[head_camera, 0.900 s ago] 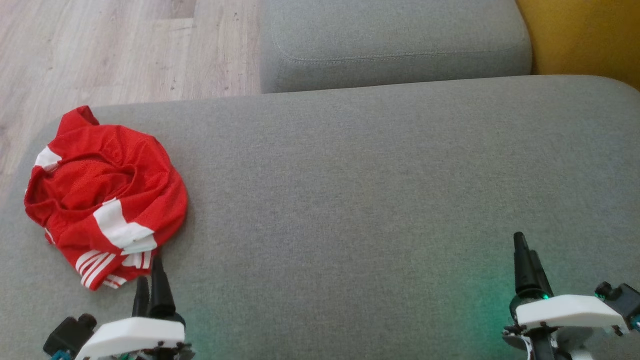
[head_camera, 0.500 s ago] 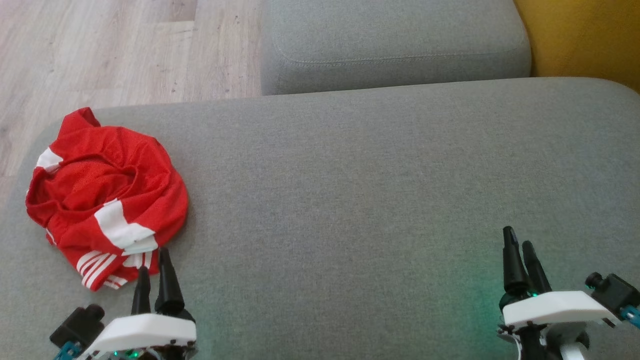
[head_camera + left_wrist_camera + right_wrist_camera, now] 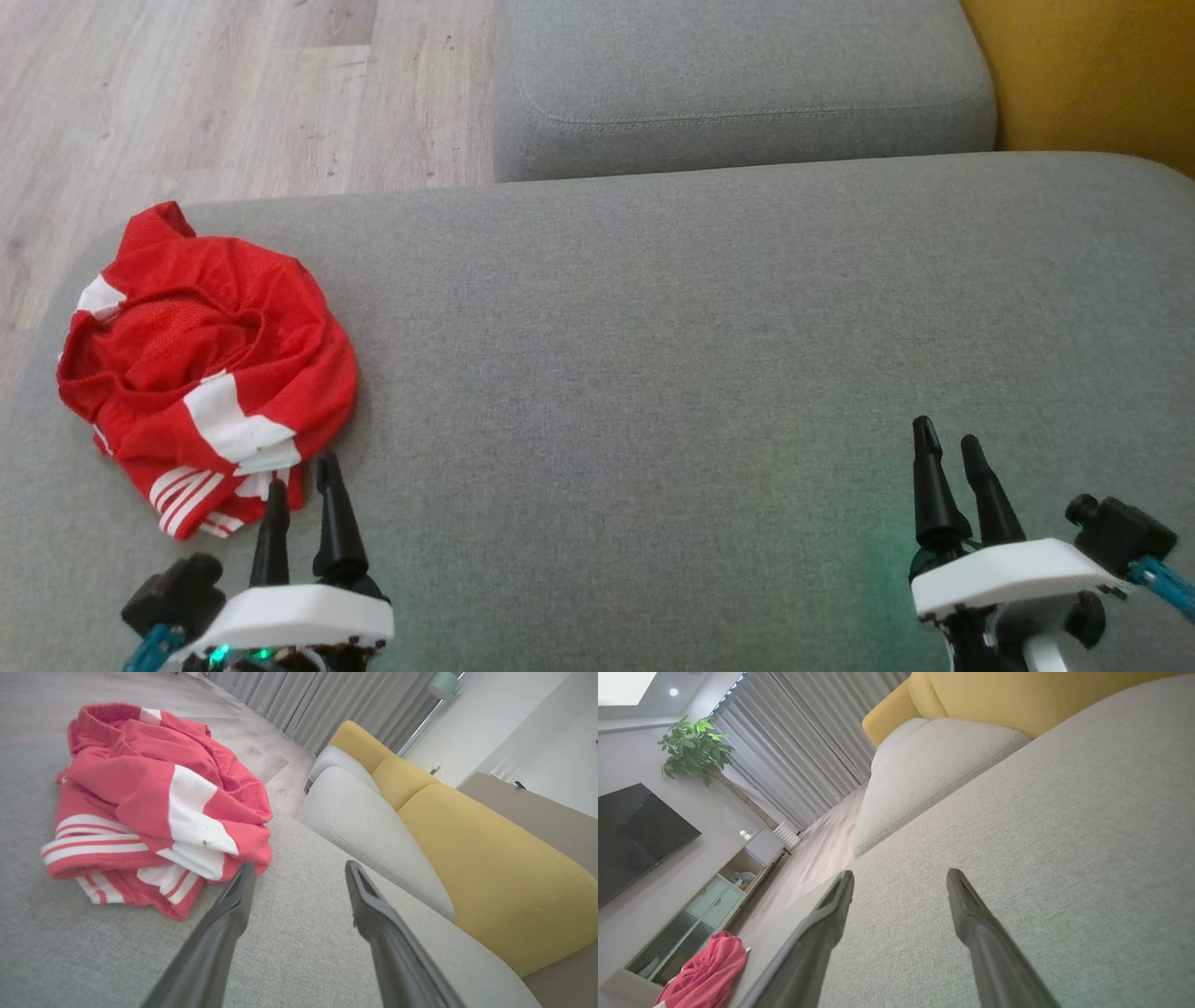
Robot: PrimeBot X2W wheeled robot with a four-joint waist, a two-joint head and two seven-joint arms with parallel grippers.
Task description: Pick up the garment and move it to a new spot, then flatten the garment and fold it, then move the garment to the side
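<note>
Bunched red garment at the left end of the grey sofa seat.
Apart and empty: left claw just beside its near end, right claw well off to the right. Might pinch just 1 layer and drag the lump, or push it off the left edge. Longest near to far; striped end near, ribbed end far.

light: bright, even | shadows: faint | green glow: near seat cushion edge | wrist views: wide-angle bending

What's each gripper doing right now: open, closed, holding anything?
Left gripper: open, empty, close beside the red garment.
Right gripper: open, empty, over the bare grey cushion.
</note>
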